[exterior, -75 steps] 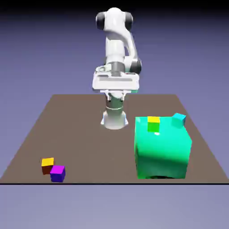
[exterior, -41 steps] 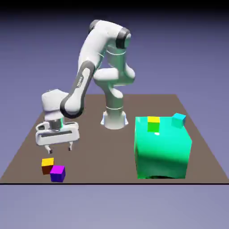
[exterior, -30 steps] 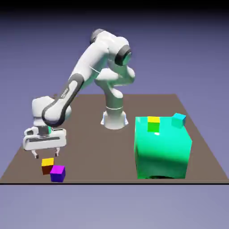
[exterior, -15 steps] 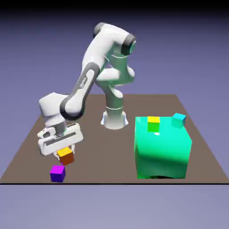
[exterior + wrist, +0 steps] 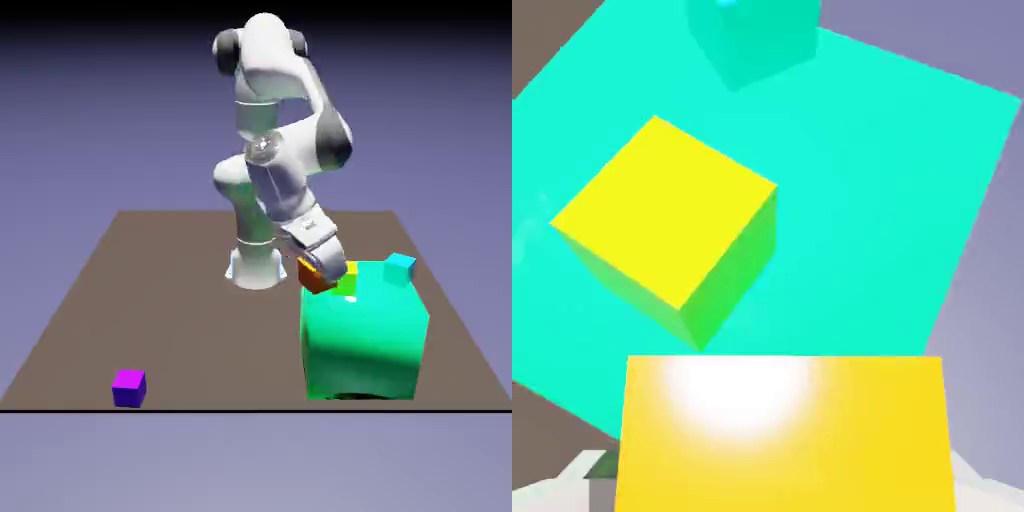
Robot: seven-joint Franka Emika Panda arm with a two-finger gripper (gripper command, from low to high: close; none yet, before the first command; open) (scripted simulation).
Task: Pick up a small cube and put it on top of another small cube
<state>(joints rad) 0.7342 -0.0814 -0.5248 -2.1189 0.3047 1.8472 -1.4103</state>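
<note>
Claw [image 5: 322, 272] is pinching brown cube [image 5: 316, 276], hanging tilted; green cube [image 5: 672, 225] ahead, off-centre. Risk: releasing now, it is toppling off.

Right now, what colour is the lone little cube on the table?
Purple, clearest in the exterior view.

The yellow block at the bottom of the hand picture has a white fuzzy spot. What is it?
Hand view: glare, a soft light reflection on the held brown-sided cube, washing its top white. Exterior view: no such glare there; the big teal block just shades darker toward its bottom.
</note>
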